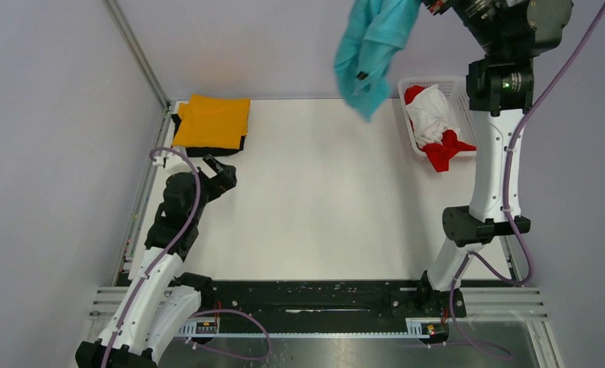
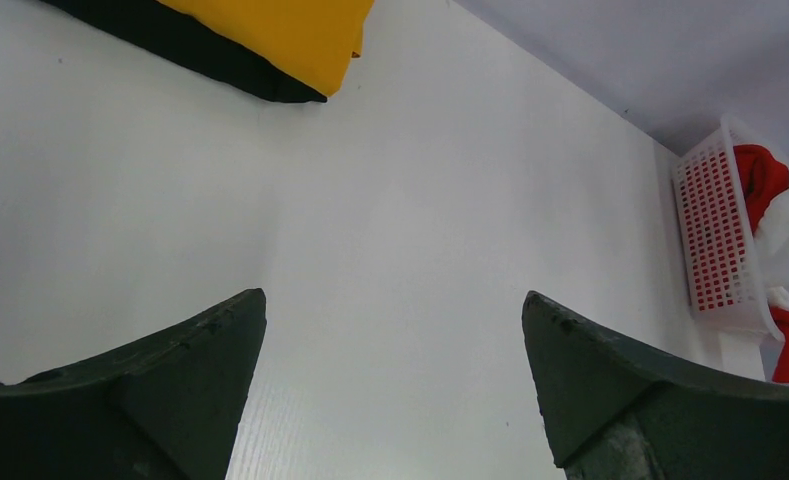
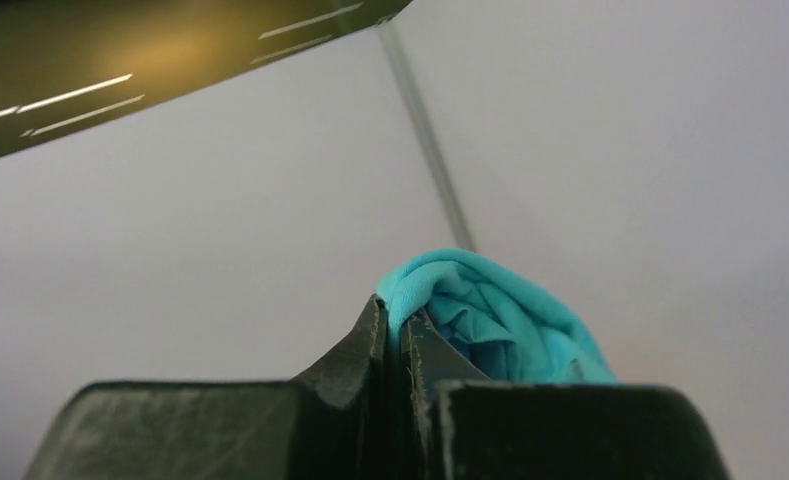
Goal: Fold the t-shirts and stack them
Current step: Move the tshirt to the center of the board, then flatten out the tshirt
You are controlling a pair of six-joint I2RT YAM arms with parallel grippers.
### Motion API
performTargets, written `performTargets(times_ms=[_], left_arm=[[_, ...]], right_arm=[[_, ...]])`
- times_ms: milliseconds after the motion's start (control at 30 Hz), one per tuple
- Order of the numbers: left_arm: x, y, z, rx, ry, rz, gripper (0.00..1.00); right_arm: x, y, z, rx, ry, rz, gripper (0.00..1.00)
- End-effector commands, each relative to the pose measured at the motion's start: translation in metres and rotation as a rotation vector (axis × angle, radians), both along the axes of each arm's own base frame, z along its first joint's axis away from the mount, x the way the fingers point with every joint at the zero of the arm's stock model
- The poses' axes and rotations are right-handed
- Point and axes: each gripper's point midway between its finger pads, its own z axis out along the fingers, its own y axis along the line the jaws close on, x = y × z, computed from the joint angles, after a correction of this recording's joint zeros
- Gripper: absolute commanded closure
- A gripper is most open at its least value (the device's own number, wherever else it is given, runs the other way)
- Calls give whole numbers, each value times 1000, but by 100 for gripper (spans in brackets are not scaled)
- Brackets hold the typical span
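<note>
The right gripper [image 3: 395,318], clamped on the turquoise shirt [image 1: 369,54], holds it high in the air beside the basket [image 1: 458,86]. It should lower the shirt onto the bare table [image 1: 322,199] so the cloth spreads flat. The left gripper [image 2: 392,300] hovers, fingers apart. The shirt hangs bunched and creased.

Top camera overlooks the whole surface [image 1: 322,199]; left wrist, low and close, shares its basket [image 2: 715,240] — right wrist faces the wall [image 3: 620,150].

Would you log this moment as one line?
right gripper: shut on turquoise t-shirt, aloft | left gripper: open | orange t-shirt: folded on black t-shirt
</note>
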Motion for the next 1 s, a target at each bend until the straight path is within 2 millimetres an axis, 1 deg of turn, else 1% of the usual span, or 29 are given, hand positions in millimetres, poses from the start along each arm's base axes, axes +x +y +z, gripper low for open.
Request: performTargets(times_ms=[0,33,67,100,167,233,267,300,333,367,400,433,467,500,533,567,633,700,800,967], left_arm=[[-13,8,16,-38,-29,47,1],[-17,10,19,-49,-35,65,1],[-20,12,21,-53,-36,73,1],[-23,12,23,-63,-44,72,1],[-28,11,23,-80,-45,71,1],[-32,11,21,-91,-33,74,1],[-33,12,19,-93,-26,76,1],[-35,13,16,-91,-11,82,1],[-37,14,13,-88,6,89,1],[-38,15,9,-83,28,96,1],[-40,17,3,-80,53,107,1],[-41,17,-3,-78,77,111,1],[-43,17,-10,-74,107,113,1],[-43,17,-16,-71,132,114,1],[-44,17,-23,-66,159,116,1],[-44,16,-30,-65,187,116,1],[-45,14,-43,-66,238,112,1],[-45,11,-55,-70,281,103,1],[-48,8,-73,-71,349,102,1],[-61,0,-109,-97,467,79,1]], right_arm=[[-38,52,-10,-86,-14,200,100],[-39,63,-19,-95,21,249,100],[-44,68,-25,-100,48,290,100],[-36,75,-44,-103,120,336,100],[-31,80,-78,-95,265,386,100],[-19,82,-135,-116,412,379,100],[-9,79,-176,-128,494,335,100],[3,70,-222,-159,559,248,98],[13,57,-273,-195,665,136,93],[21,39,-323,-256,760,1,89],[23,17,-371,-337,861,-137,83],[21,-5,-414,-417,955,-256,69],[17,-29,-448,-482,1037,-379,47],[13,-47,-473,-532,1094,-462,27],[8,-60,-490,-574,1128,-521,8],[3,-74,-502,-607,1157,-591,1],[-3,-86,-510,-650,1164,-641,1],[-9,-90,-514,-664,1166,-656,1],[-22,-92,-525,-677,1178,-650,1],[-47,-88,-555,-668,1243,-606,1]])
